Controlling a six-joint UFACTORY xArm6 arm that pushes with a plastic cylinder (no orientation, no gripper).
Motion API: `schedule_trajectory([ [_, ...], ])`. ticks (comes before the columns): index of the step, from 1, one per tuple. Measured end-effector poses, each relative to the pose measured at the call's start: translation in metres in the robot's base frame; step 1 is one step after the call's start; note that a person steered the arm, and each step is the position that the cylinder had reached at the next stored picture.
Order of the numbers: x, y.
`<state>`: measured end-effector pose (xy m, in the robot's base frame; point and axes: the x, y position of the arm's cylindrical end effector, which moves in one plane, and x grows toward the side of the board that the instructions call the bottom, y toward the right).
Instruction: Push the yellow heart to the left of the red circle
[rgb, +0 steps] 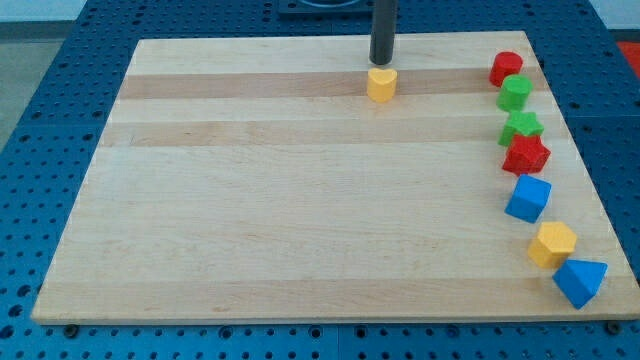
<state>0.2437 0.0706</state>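
Note:
The yellow heart (381, 84) lies near the top of the wooden board (250, 200), a little right of the middle. My tip (382, 62) stands just above it in the view, very close to its top edge or touching it. The red circle (506, 68) sits at the board's top right corner, well to the right of the heart. The rod runs straight up out of the view's top.
Down the board's right edge lie a green circle (515, 93), a green star (520, 127), a red star (526, 154), a blue cube (528, 198), a yellow block (552, 244) and a blue block (580, 281).

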Motion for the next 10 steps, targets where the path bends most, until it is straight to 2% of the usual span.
schedule_trajectory([
  [1,0.005,-0.039],
  [2,0.037,-0.042],
  [4,0.071,-0.012],
  [6,0.078,0.011],
  [7,0.108,0.013],
  [10,0.118,0.016],
])
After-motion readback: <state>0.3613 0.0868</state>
